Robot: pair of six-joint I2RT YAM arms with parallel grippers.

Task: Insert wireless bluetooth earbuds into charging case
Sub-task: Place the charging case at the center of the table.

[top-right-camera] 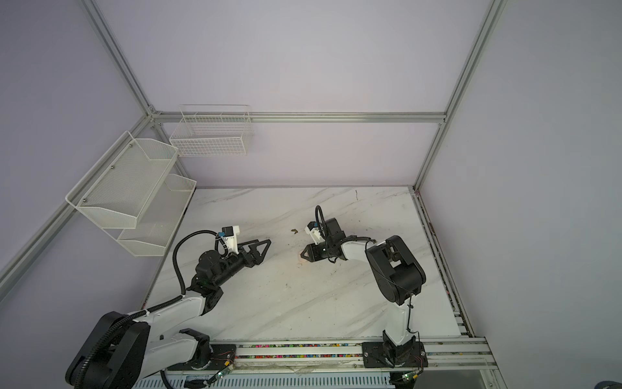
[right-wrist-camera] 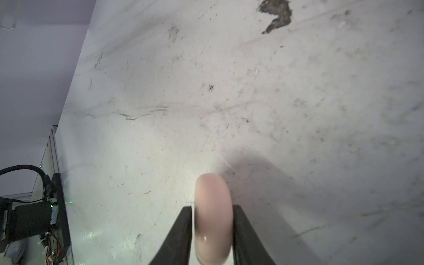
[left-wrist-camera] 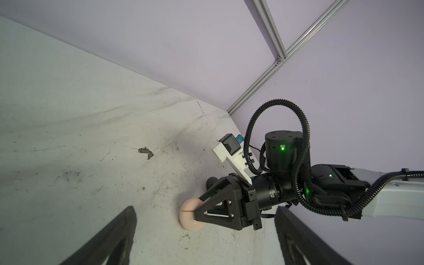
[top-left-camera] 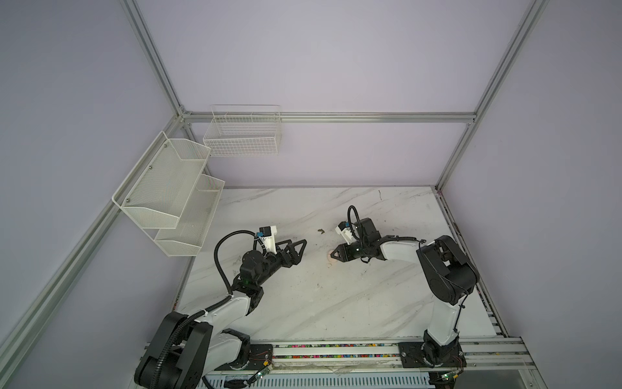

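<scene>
A pale pink round charging case stands on its edge on the marble table, lid closed with the seam showing. My right gripper straddles the case. One finger lies against its side, and a thin gap shows at the other, so the jaws are slightly open around it. My left gripper hovers a short way left of the case, wide open with nothing between its fingers. No earbuds show in any view.
A brownish speck of debris lies on the table behind the two grippers. A dark rounded shape sits behind the right gripper, too hidden to name. White mesh shelves and a wire basket hang at the back left.
</scene>
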